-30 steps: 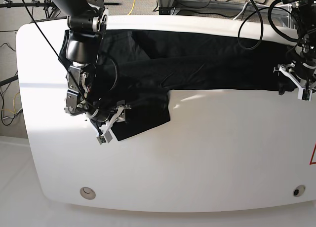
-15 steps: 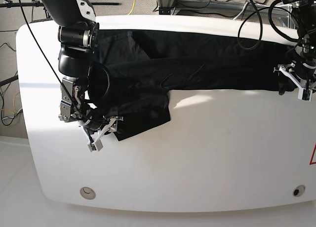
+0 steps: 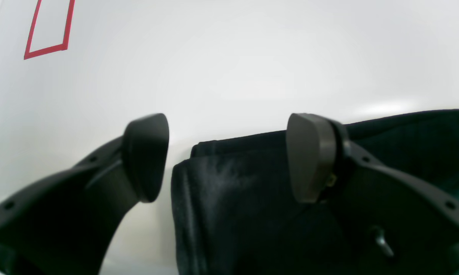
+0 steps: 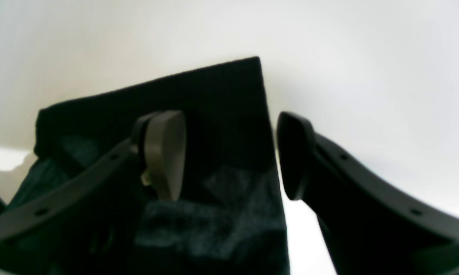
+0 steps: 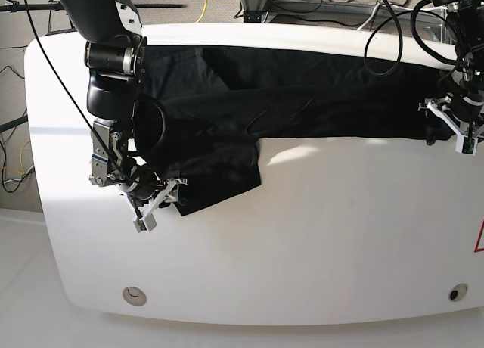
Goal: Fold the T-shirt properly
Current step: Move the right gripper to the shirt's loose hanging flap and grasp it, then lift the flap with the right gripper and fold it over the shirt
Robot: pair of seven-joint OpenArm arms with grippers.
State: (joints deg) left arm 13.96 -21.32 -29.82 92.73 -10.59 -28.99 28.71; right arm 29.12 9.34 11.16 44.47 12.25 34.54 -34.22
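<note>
The white table (image 5: 302,234) filled most of the base view, its rounded front edge toward the camera. Across its far half lay the T-shirt (image 5: 302,98), a long black spread running nearly from one side of the table to the other, rumpled in soft folds, with one flap (image 5: 223,178) reaching forward onto the bare white surface on the view's left (no print showed on the side facing up).

The right arm (image 5: 110,68) came down over the shirt's end on the view's left. Its right gripper (image 4: 229,152) hung at the corner of the forward flap with the jaws parted: one pad (image 4: 164,152) sat above the black cloth, the other just beyond the cloth's straight edge, above the table. Nothing was pinched between them. Whether the pads touched the cloth could not be told.

At the opposite end, the left gripper (image 3: 225,156) sat at the shirt's edge, jaws wide apart, with a folded, layered corner of cloth (image 3: 221,183) lying between and below its pads and not clamped.

A thin red outline (image 3: 48,28) was marked on the table beyond it.
</note>
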